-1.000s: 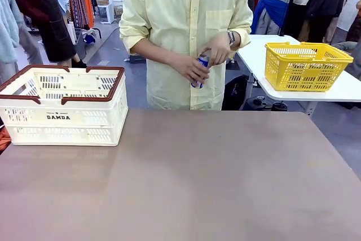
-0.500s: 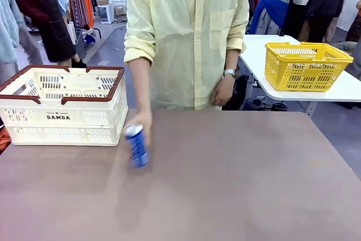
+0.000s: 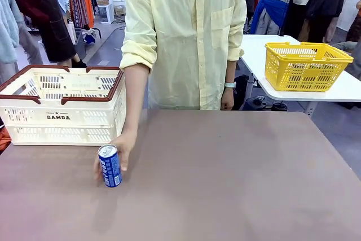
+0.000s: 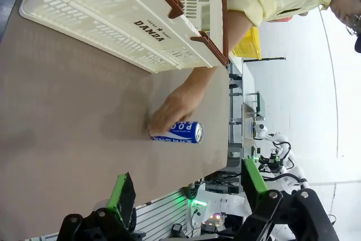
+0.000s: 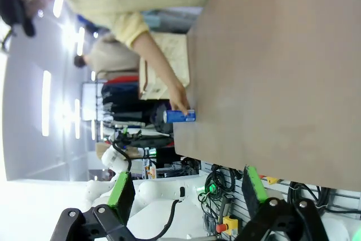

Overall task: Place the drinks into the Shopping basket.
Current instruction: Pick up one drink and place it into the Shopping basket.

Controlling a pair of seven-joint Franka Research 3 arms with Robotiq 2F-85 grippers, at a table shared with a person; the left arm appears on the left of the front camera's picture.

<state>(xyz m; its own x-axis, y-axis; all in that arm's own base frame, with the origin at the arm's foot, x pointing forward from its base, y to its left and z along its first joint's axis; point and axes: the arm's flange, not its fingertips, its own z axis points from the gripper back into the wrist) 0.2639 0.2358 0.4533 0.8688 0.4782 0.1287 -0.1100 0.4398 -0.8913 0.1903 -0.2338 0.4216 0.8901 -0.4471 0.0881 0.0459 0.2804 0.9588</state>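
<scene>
A blue can [image 3: 110, 165] with white lettering stands upright on the brown table, just in front of the Shopping basket [image 3: 61, 105]. The person's hand [image 3: 123, 146] rests against the can from behind. The left wrist view has the same blue can [image 4: 180, 132] with the hand [image 4: 169, 111] on it, and the cream basket with its dark red rim [image 4: 135, 21] behind. My left gripper [image 4: 186, 198] is open, well back from the can. From the right wrist, the can [image 5: 180, 116] is small and far off. My right gripper [image 5: 186, 196] is open with nothing between its fingers.
A yellow mesh basket [image 3: 306, 65] sits on a white side table [image 3: 265, 55] at the back right. The person in a pale yellow shirt [image 3: 186, 32] stands at the far edge of the table. The brown tabletop [image 3: 237, 179] stretches wide to the right of the can.
The person brought the blue can from chest height down onto the table and slid it left and nearer to me. Their other arm dropped to their side.
</scene>
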